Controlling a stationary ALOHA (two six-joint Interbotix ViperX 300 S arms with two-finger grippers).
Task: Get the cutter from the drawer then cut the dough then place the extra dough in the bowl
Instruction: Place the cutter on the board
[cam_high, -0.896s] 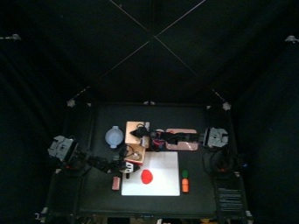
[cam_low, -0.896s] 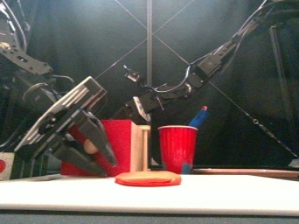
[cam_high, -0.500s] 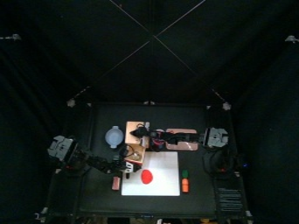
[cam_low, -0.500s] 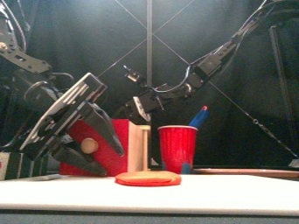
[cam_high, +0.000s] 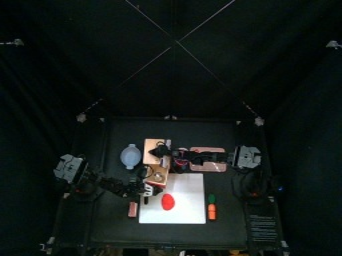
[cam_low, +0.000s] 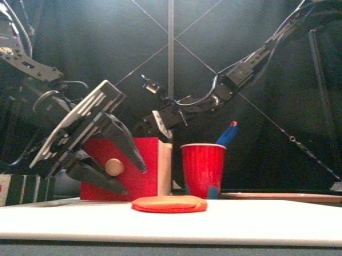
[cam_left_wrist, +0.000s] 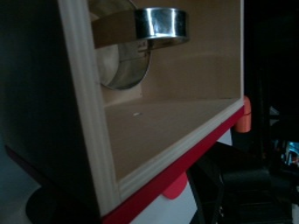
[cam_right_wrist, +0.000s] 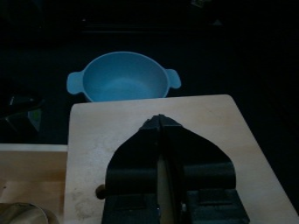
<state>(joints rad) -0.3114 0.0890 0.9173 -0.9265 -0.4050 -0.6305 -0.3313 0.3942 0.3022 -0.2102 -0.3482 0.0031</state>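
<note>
Drawer's open and there's your prize: the cutter (cam_left_wrist: 160, 22) sits deep inside the drawer (cam_left_wrist: 176, 101), a shiny metal band close to the side wall. The wire handle I can't make out clearly from the wrist view.

Your left gripper (cam_low: 80, 172) hangs at the mouth of the drawer with its jaws spread wide and the red drawer front's round wooden knob between them. Your right gripper (cam_right_wrist: 162, 122) has its jaws pressed together, empty, tip down on top of the wooden box (cam_right_wrist: 105, 140), with the bowl (cam_right_wrist: 122, 79) just past the box's far edge.

So the step in hand is the reach-in. My read: let the right one pin the box so it can't slide while you work. Bring the left in along the drawer's length, not across it, because those walls give little room for spread jaws. Go in high enough to clear the red front, then drop over the cutter's rim or handle and pinch only once one jaw is inside the ring and one outside. A smooth metal band will likely skate away if you nudge it first.

The dough (cam_low: 168, 203) waits uncut on the white board (cam_low: 174, 228), in front of the red cup (cam_low: 203, 170).
</note>
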